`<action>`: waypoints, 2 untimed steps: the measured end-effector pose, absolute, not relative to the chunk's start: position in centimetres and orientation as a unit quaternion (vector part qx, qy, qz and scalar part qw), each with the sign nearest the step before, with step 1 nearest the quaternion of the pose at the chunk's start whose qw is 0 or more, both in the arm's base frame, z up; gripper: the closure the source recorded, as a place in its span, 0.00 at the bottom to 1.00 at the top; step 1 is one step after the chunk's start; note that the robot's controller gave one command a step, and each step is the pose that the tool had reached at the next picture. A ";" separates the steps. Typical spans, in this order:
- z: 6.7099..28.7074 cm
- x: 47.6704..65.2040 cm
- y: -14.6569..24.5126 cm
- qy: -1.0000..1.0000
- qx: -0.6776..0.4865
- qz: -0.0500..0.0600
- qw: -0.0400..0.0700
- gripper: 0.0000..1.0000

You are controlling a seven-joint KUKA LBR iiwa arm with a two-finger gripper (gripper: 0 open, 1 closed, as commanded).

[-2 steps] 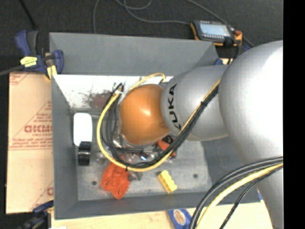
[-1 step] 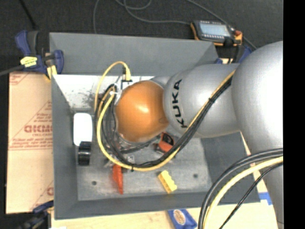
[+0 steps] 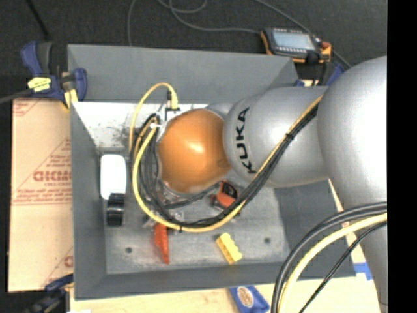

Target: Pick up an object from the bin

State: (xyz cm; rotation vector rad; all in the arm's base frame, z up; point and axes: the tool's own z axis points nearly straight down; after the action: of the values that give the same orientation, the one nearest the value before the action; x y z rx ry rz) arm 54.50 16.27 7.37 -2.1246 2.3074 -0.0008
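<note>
Grey metal bin point(image 3: 260, 223) has a mostly bare floor. At its middle the pincer point(image 3: 167, 206) sits under the arm's orange cover point(image 3: 190, 150); released or clenched, I cannot tell. A red-orange stick point(image 3: 161, 244) lies nearest, just below it. Nearby lie an orange-black piece point(image 3: 225, 195), a yellow block point(image 3: 228, 248), a white box point(image 3: 113, 175) and a black piece point(image 3: 115, 211).

The arm's orange cover point(image 3: 189, 150) hangs over the middle of the bin point(image 3: 260, 230), largely covering the gripper point(image 3: 161, 215). Just in front of the gripper lies a red-orange stick point(image 3: 161, 245). To its right is a yellow block point(image 3: 229, 248), and to its left are a white block point(image 3: 112, 175) and a black piece point(image 3: 115, 210).
</note>
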 end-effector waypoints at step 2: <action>7.9 54.4 16.2 0.737 -0.675 0.001 0.001 1.00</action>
State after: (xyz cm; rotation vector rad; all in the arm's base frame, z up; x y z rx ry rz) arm 54.38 16.23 7.93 -2.1207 2.3149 0.0024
